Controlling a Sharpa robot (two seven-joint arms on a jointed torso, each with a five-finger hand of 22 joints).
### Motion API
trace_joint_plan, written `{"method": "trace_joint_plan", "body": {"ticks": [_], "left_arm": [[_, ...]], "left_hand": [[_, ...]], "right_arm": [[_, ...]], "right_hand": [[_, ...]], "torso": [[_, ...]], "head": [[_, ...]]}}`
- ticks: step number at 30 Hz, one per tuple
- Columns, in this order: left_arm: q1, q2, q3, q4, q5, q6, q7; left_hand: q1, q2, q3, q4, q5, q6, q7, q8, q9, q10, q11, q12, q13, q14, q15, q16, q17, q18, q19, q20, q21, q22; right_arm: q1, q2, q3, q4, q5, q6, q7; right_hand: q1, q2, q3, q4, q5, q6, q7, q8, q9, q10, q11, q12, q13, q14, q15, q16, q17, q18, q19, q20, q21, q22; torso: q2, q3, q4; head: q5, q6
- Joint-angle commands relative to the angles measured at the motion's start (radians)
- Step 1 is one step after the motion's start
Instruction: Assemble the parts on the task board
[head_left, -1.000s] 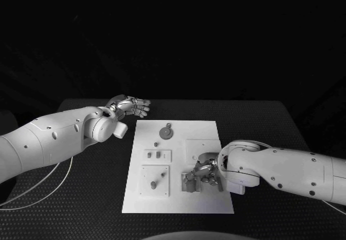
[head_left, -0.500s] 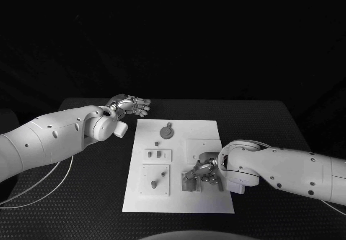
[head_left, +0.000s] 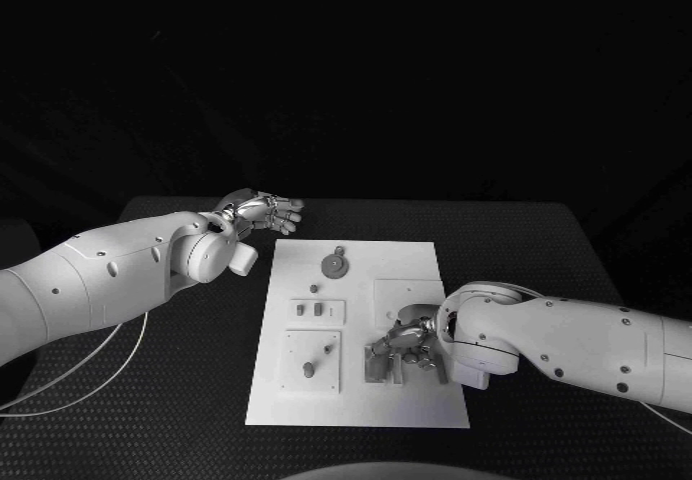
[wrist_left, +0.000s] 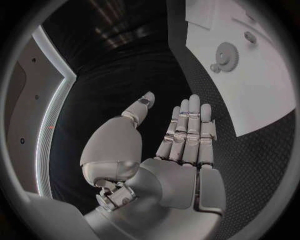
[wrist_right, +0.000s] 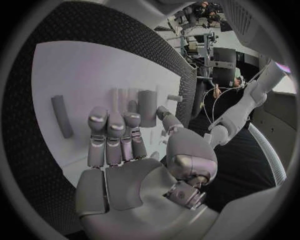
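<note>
The white task board (head_left: 411, 262) lies in the middle of the black table. On it are a grey gear (head_left: 333, 265), small pegs (head_left: 309, 310) on a raised tile, and a peg (head_left: 307, 370) on the near left tile. My right hand (head_left: 408, 348) hovers low over the board's near right part, above a grey block (head_left: 378, 370). In the right wrist view its fingers (wrist_right: 112, 135) are stretched out with the tips bent, and the thumb lies beside an upright grey cylinder (wrist_right: 147, 107); nothing is gripped. My left hand (head_left: 260, 213) is flat and empty beyond the board's far left corner.
A grey bar (wrist_right: 60, 123) lies flat on the board (wrist_right: 81, 70) beside the right hand's fingers. In the left wrist view the gear (wrist_left: 226, 52) sits on the board (wrist_left: 262, 95), away from the left hand (wrist_left: 181, 145). Black mat surrounds the board on all sides.
</note>
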Motion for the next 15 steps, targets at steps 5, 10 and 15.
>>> {"method": "trace_joint_plan", "body": {"ticks": [5, 10, 15], "left_arm": [[0.001, 0.001, 0.001, 0.003, -0.003, 0.022, 0.002], [0.001, 0.001, 0.001, 0.003, -0.004, 0.022, 0.002], [0.001, 0.000, 0.001, 0.003, -0.004, 0.023, 0.002]], "left_hand": [[-0.005, 0.006, 0.001, 0.000, 0.004, -0.004, -0.005, 0.006, -0.001, 0.000, 0.004, 0.001, -0.001, 0.008, -0.001, -0.006, 0.002, 0.016, 0.007, -0.003, -0.006, 0.001], [-0.004, 0.006, 0.001, 0.000, 0.004, -0.004, -0.005, 0.006, -0.001, 0.000, 0.004, 0.001, -0.001, 0.008, -0.001, -0.006, 0.003, 0.016, 0.007, -0.003, -0.006, 0.001], [-0.004, 0.005, 0.001, -0.001, 0.004, -0.004, -0.005, 0.006, -0.001, 0.000, 0.004, 0.001, -0.001, 0.008, -0.001, -0.007, 0.003, 0.016, 0.007, -0.003, -0.006, 0.002]], "right_arm": [[-0.006, 0.004, -0.002, -0.001, -0.004, 0.004, 0.014], [-0.007, 0.007, -0.002, -0.003, -0.005, 0.005, 0.015], [-0.007, 0.006, -0.002, -0.003, -0.009, 0.003, 0.015]], "right_hand": [[0.001, -0.031, -0.002, -0.024, -0.046, -0.012, 0.005, -0.001, 0.001, -0.011, -0.002, -0.003, -0.002, -0.007, -0.005, -0.009, 0.004, 0.072, -0.012, -0.006, 0.001, -0.005], [0.004, -0.043, 0.001, -0.033, -0.055, -0.014, 0.006, -0.003, 0.001, -0.012, -0.002, -0.004, -0.002, -0.007, -0.004, -0.011, 0.005, 0.072, -0.013, -0.006, 0.000, -0.007], [0.005, -0.046, 0.002, -0.035, -0.057, -0.015, 0.006, -0.004, 0.001, -0.013, -0.001, -0.004, -0.002, -0.007, -0.004, -0.012, 0.005, 0.072, -0.013, -0.006, -0.001, -0.008]], "torso": [[0.000, -0.0001, -0.0001], [0.000, 0.0002, 0.0001], [0.000, 0.0002, 0.0002]], "head": [[0.001, -0.001], [0.002, -0.002], [0.002, -0.003]]}}
